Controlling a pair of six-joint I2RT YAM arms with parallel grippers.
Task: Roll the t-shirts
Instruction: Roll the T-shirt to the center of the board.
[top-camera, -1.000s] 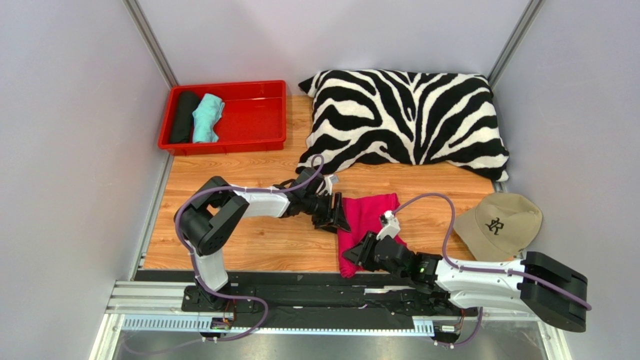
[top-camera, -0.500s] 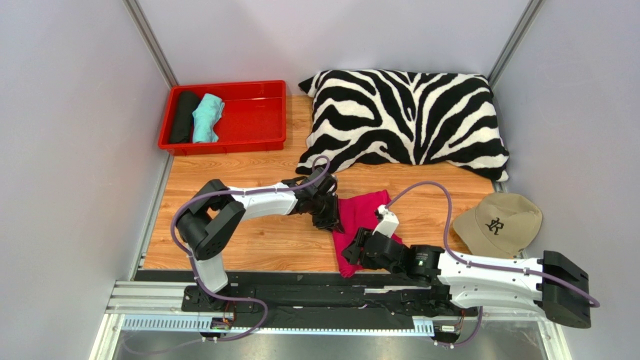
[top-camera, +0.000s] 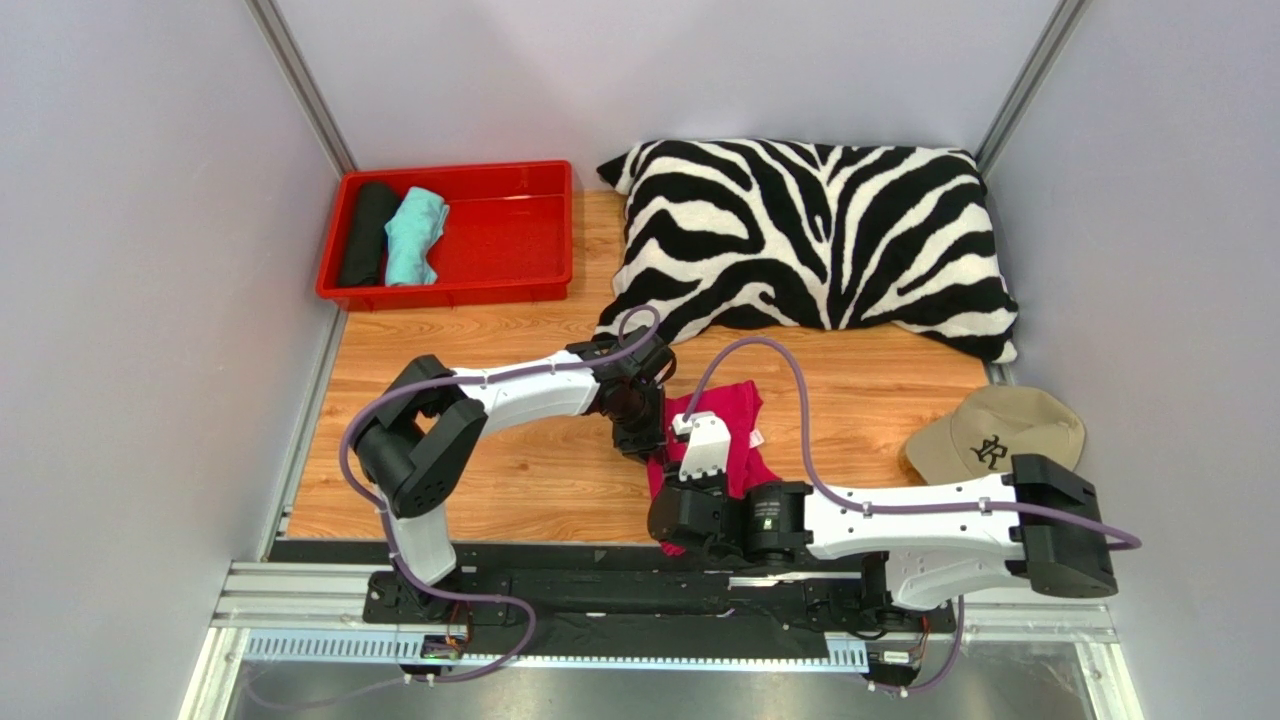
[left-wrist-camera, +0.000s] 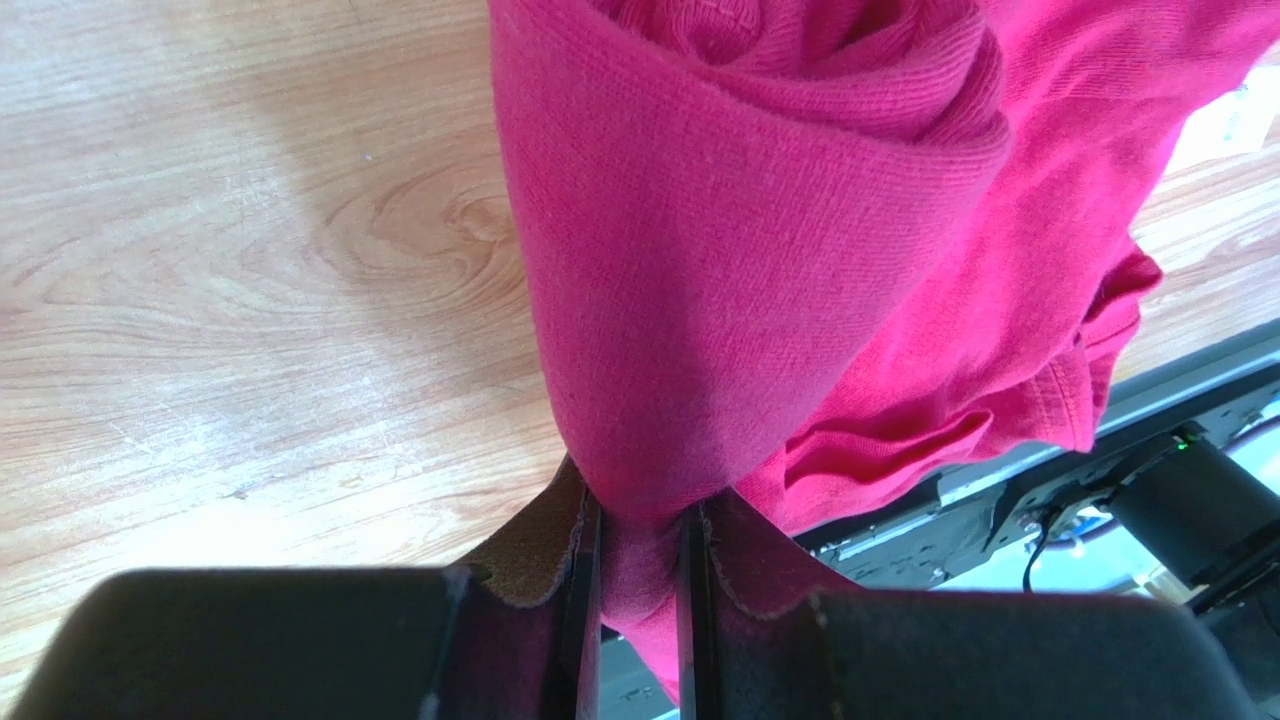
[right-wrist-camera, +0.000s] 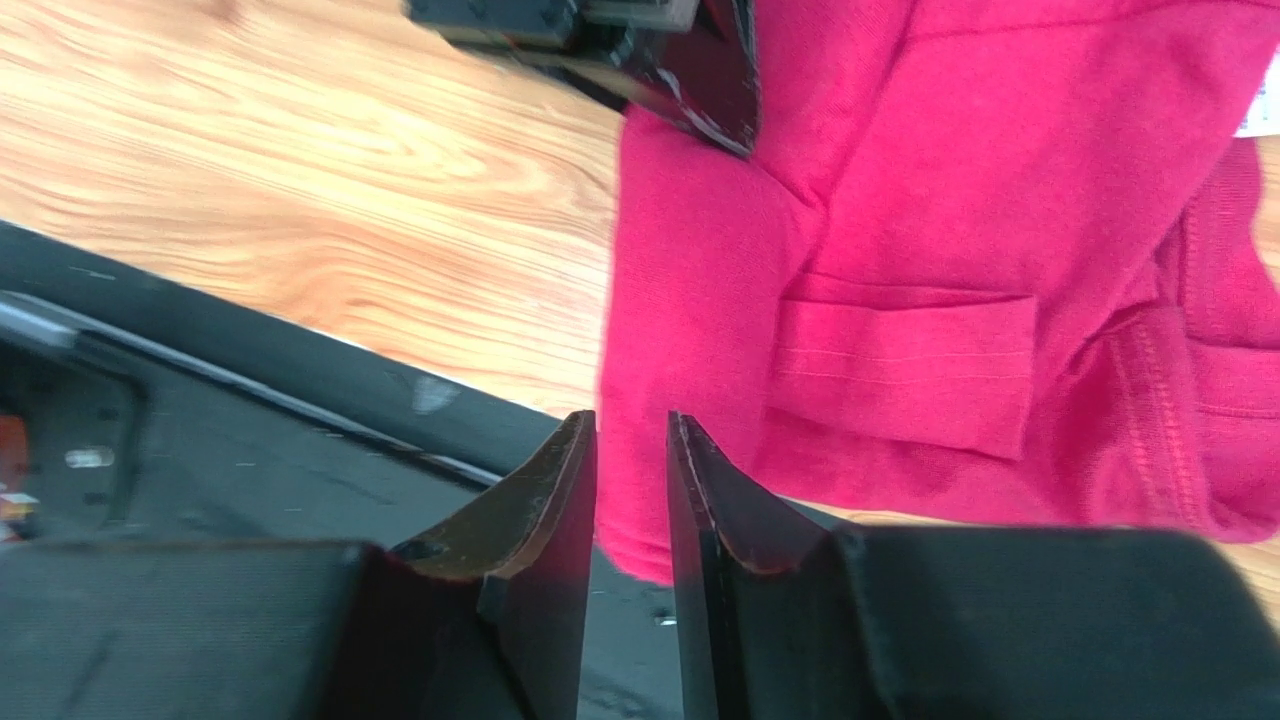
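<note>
Right claw (right-wrist-camera: 631, 432) farther left on t-shirt (right-wrist-camera: 902, 225)

The left arm (top-camera: 511, 393) bends at the elbow and reaches out to the right, with its wrist tipped down. The left gripper (left-wrist-camera: 637, 510) has its two fingers squeezed close, pinching a fold of the pink t-shirt (left-wrist-camera: 751, 270). The right arm (top-camera: 902, 518) lies low and stretches to the left. The right gripper (right-wrist-camera: 628, 435) has its fingers almost together too, hovering over the shirt's near edge.
</note>
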